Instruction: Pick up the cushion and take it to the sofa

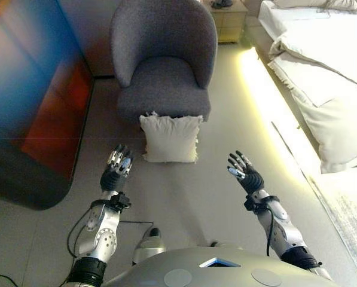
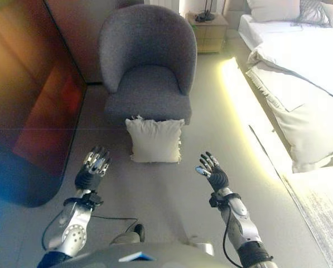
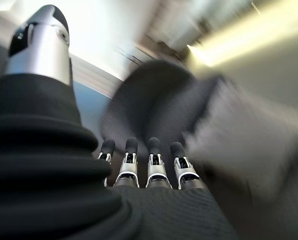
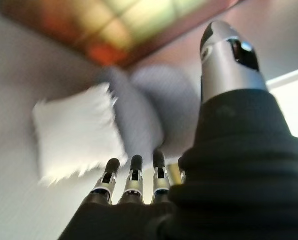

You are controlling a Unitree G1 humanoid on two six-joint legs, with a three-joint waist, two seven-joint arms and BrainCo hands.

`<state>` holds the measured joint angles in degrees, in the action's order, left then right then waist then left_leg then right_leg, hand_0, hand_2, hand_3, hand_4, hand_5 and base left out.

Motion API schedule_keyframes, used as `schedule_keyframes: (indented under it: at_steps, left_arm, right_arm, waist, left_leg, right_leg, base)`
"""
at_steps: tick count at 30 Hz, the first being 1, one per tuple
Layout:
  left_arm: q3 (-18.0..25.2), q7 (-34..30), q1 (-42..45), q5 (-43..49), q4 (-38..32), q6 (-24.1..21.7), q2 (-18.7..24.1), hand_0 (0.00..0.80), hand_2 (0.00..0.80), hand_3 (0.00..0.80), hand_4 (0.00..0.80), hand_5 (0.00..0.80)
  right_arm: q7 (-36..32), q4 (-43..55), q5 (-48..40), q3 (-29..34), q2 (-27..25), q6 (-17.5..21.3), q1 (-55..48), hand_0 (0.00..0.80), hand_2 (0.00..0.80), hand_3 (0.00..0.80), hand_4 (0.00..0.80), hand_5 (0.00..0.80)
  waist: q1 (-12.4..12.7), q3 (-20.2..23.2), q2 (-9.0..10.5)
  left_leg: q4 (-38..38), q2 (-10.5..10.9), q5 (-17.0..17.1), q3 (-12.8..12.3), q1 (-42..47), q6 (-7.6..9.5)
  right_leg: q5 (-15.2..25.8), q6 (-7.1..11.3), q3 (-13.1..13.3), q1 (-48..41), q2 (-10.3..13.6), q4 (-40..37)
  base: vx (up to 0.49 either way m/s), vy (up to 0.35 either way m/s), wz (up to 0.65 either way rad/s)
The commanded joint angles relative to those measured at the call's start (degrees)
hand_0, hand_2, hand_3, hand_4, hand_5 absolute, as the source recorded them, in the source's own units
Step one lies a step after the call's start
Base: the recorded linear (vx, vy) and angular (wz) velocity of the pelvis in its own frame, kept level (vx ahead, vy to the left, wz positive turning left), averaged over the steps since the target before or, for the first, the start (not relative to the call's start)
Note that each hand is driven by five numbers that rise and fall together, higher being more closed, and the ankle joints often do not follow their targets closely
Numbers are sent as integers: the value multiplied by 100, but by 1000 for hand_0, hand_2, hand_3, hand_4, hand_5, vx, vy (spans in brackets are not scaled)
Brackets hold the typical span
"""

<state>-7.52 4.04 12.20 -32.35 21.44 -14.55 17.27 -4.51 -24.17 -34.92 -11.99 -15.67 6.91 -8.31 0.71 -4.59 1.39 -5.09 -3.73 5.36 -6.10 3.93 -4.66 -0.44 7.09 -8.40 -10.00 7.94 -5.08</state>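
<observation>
Reaching forward, both hands were empty – left hand (image 1: pixel 116 166) and right hand (image 1: pixel 244 171) had fingers straight and loosely spread, palms facing each other, touching nothing. Between them and a bit beyond the fingertips stood the cushion (image 1: pixel 170 138), cream w/ fringed edges, upright on the floor (image 1: pixel 184 197), leaning against the front of the grey armchair (image 1: pixel 164 60). Neither hand touched it – each was near but apart. Further out past the right hand: a lit bed edge w/ white bedding (image 1: pixel 327 72). Past the left hand: a dark rounded panel (image 1: pixel 34 101).
</observation>
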Motion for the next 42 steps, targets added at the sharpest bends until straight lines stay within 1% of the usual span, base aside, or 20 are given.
schedule_keyframes:
  at_steps: [1, 5, 11, 13, 15, 17, 19, 21, 23, 25, 27, 30, 31, 33, 34, 36, 38, 40, 41, 42]
  left_arm:
    - [95, 331, -445, 319, 497, -351, -104, 0, 0, 0, 0, 0]
    - [198, 219, -180, 493, 782, -550, -200, 0, 0, 0, 0, 0]
    - [405, -354, 23, 113, 910, -580, -220, 0, 0, 0, 0, 0]
    - [468, -517, 72, -36, 851, -468, -188, 0, 0, 0, 0, 0]
    - [500, -673, 19, -217, 789, -398, -100, 0, 0, 0, 0, 0]
    - [473, -712, -73, -204, 754, -352, -24, 0, 0, 0, 0, 0]
    - [445, -808, -126, -321, 696, -245, 47, 0, 0, 0, 0, 0]
    - [398, -887, -108, -448, 585, -161, 130, 0, 0, 0, 0, 0]
    - [344, -868, -74, -465, 495, -147, 162, 0, 0, 0, 0, 0]
    - [271, -839, -78, -491, 424, -189, 204, 0, 0, 0, 0, 0]
    - [180, -819, -206, -483, 387, -170, 237, 0, 0, 0, 0, 0]
    - [70, -806, -272, -450, 330, -122, 239, 0, 0, 0, 0, 0]
    - [73, -809, -237, -446, 311, -108, 207, 0, 0, 0, 0, 0]
    - [143, -797, -85, -367, 244, -104, 107, 0, 0, 0, 0, 0]
    - [171, -796, -9, -358, 221, -109, 74, 0, 0, 0, 0, 0]
    - [266, -779, 147, -419, 114, -82, 27, 0, 0, 0, 0, 0]
    - [312, -692, 224, -491, 87, -41, -52, 0, 0, 0, 0, 0]
    - [373, -602, 331, -531, 25, -47, -144, 0, 0, 0, 0, 0]
    - [400, -528, 400, -567, -33, -59, -174, 0, 0, 0, 0, 0]
    - [417, -481, 441, -652, -75, -76, -197, 0, 0, 0, 0, 0]
  right_arm:
    - [390, -87, 297, 102, 96, 59, 514, 0, 0, 0, 0, 0]
    - [484, -546, 212, 250, 172, -196, 458, 0, 0, 0, 0, 0]
    - [195, -572, 18, 407, 304, -254, 397, 0, 0, 0, 0, 0]
    - [273, -440, 103, 397, 396, -221, 341, 0, 0, 0, 0, 0]
    - [321, -275, 118, 366, 426, -140, 302, 0, 0, 0, 0, 0]
    - [440, -240, 129, 355, 427, -37, 277, 0, 0, 0, 0, 0]
    - [496, -216, 119, 365, 409, 21, 195, 0, 0, 0, 0, 0]
    - [478, -222, 18, 427, 348, 58, 68, 0, 0, 0, 0, 0]
    - [443, -250, -100, 533, 321, 38, -15, 0, 0, 0, 0, 0]
    - [425, -239, -246, 613, 303, 37, -97, 0, 0, 0, 0, 0]
    - [418, -377, -435, 651, 272, 123, -29, 0, 0, 0, 0, 0]
    - [422, -477, -604, 749, 251, 126, 22, 0, 0, 0, 0, 0]
    - [433, -450, -587, 788, 251, 87, -8, 0, 0, 0, 0, 0]
    - [432, -314, -495, 856, 261, -7, -142, 0, 0, 0, 0, 0]
    - [401, -255, -465, 875, 253, -37, -220, 0, 0, 0, 0, 0]
    - [248, -136, -360, 933, 242, -101, -426, 0, 0, 0, 0, 0]
    - [231, -100, -295, 932, 209, -180, -517, 0, 0, 0, 0, 0]
    - [226, -65, -290, 868, 210, -216, -519, 0, 0, 0, 0, 0]
    - [210, -23, -315, 822, 224, -213, -514, 0, 0, 0, 0, 0]
    - [222, 33, -339, 788, 237, -189, -518, 0, 0, 0, 0, 0]
  waist:
    - [0, -363, -15]
    - [33, -417, 75]
    - [41, -551, 165]
    - [27, -578, 151]
    - [0, -656, 128]
    - [-39, -743, 27]
    - [-107, -800, -55]
    - [-194, -834, -88]
    - [-276, -835, -25]
    - [-381, -838, 145]
    - [-469, -839, 361]
    - [-575, -807, 480]
    - [-584, -780, 514]
    - [-567, -693, 601]
    - [-581, -662, 590]
    - [-623, -534, 585]
    - [-667, -368, 486]
    - [-609, -229, 263]
    - [-638, -126, 224]
    - [-670, -62, 140]
  left_leg:
    - [315, 322, -711, -200, 230, 388]
    - [770, 345, -914, -342, 109, 460]
    - [1176, 477, -1151, -367, -40, 621]
    - [1236, 513, -1188, -323, -122, 756]
    - [1409, 553, -1258, -259, -292, 889]
    - [1516, 580, -1314, -146, -399, 991]
    - [1613, 645, -1359, 25, -424, 1030]
    - [1696, 686, -1430, 174, -414, 1015]
    - [1738, 744, -1517, 243, -366, 988]
    - [1833, 851, -1689, 311, -319, 976]
    - [1908, 979, -1881, 404, -254, 982]
    - [1887, 1113, -2096, 619, 34, 1007]
    - [1865, 1160, -2181, 652, 180, 1018]
    - [1781, 1262, -2381, 581, 572, 1009]
    - [1733, 1267, -2425, 555, 711, 1006]
    - [1671, 1320, -2495, 499, 905, 1052]
    - [1727, 1257, -2386, 441, 1153, 979]
    - [1889, 1015, -2242, 166, 1346, 839]
    - [2091, 931, -1771, -6, 1352, 698]
    - [2340, 796, -1256, -114, 1309, 496]
  right_leg:
    - [246, -152, -72, 407, -232, 190]
    - [239, -106, -25, 461, -83, 375]
    - [241, -10, 209, 549, 83, 657]
    - [230, 74, 337, 767, 250, 1185]
    - [559, 56, 469, 1237, 471, 2051]
    - [1006, -28, 753, 1750, 657, 3065]
    - [1333, -52, 1029, 2196, 615, 3765]
    - [1544, -53, 1261, 2559, 505, 4000]
    - [1602, -5, 1290, 2628, 409, 3646]
    - [1583, 77, 1265, 2658, 295, 2868]
    - [1506, 208, 1137, 2713, 194, 1799]
    - [1485, 293, 810, 2831, -100, 736]
    - [1552, 305, 609, 2851, -145, 588]
    - [1691, 352, -146, 2923, -181, 447]
    - [1688, 331, -328, 2902, -214, 473]
    - [1569, 227, -481, 2822, -236, 605]
    - [1420, 103, -678, 2715, -226, 749]
    - [1047, -10, -1049, 2541, -260, 1187]
    - [816, -223, -1189, 2454, -227, 1401]
    - [622, -372, -1183, 2365, -300, 1489]
  base:
    - [59, 100, -3]
    - [39, 88, -7]
    - [48, 113, -8]
    - [0, 137, -1]
    - [-72, 155, 1]
    - [-45, 213, 5]
    - [44, 202, 25]
    - [110, 106, 44]
    - [176, 1, 23]
    - [254, -102, 6]
    - [326, -150, 23]
    - [421, -64, 66]
    - [521, -14, 102]
    - [530, 7, 41]
    - [435, 18, -62]
    - [533, -13, -38]
    - [594, -44, 30]
    - [496, -76, 15]
    - [392, -116, -15]
    - [372, -131, -34]
